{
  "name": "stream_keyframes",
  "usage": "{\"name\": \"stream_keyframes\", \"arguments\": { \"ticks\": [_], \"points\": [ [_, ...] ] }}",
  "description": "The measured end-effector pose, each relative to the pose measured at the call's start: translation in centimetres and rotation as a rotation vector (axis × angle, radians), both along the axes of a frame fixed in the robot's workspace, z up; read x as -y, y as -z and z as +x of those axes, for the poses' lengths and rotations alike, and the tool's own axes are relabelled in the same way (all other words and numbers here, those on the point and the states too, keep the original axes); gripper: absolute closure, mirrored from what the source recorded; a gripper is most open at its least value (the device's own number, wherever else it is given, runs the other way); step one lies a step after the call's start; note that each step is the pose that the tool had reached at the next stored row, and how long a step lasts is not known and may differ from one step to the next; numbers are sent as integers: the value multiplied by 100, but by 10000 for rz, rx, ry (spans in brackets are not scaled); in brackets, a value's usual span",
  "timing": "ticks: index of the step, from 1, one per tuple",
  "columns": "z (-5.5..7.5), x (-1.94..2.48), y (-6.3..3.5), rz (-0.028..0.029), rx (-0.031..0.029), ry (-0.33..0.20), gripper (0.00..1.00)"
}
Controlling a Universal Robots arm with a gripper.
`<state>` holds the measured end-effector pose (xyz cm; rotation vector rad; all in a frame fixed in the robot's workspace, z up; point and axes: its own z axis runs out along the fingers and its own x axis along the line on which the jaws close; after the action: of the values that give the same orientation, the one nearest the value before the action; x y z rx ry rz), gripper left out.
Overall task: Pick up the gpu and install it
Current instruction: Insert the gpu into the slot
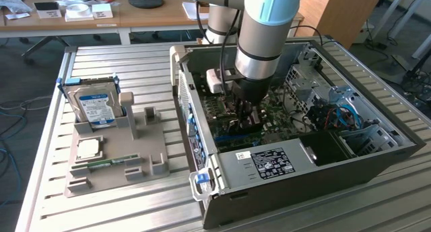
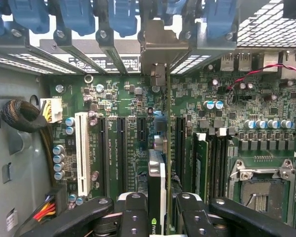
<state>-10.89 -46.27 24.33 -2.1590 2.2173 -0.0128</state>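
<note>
Inside the open computer case (image 1: 283, 181) lying on its side on the slatted table (image 1: 121, 212), we see the gripper (image 1: 248, 122) reaching down over the green motherboard (image 2: 133, 98). Its black fingers (image 2: 134, 217) are partly closed on the gpu (image 2: 157, 190), which stands on edge between them, its metal bracket (image 2: 160, 49) up against the case's rear slot openings with their blue clips (image 2: 79, 17). We cannot tell whether the card's lower edge is fully seated in its slot. Beside it on the board we see a white expansion slot (image 2: 81, 153), empty black slots, a RAM stick (image 2: 202, 168) in its socket and the bare CPU socket (image 2: 259, 190). The case also holds a bundle of sleeved cables (image 2: 24, 118) at one wall and blue cables (image 1: 343, 116) near the drive bays.

On the exterior view's left stands a grey parts tray (image 1: 114, 166). Its upright holder carries the hard drive (image 1: 94, 107); a CPU (image 1: 89, 149) lies flat in a recess, and a green RAM module (image 1: 104, 164) rests in a groove nearby.
</note>
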Motion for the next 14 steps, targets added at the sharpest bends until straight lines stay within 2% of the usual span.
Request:
{"name": "stream_keyframes", "arguments": {
  "ticks": [9,14],
  "points": [
    [-2,0,11,-1,0,1,73],
    [-2,0,3,17,1,2,73]
  ]
}}
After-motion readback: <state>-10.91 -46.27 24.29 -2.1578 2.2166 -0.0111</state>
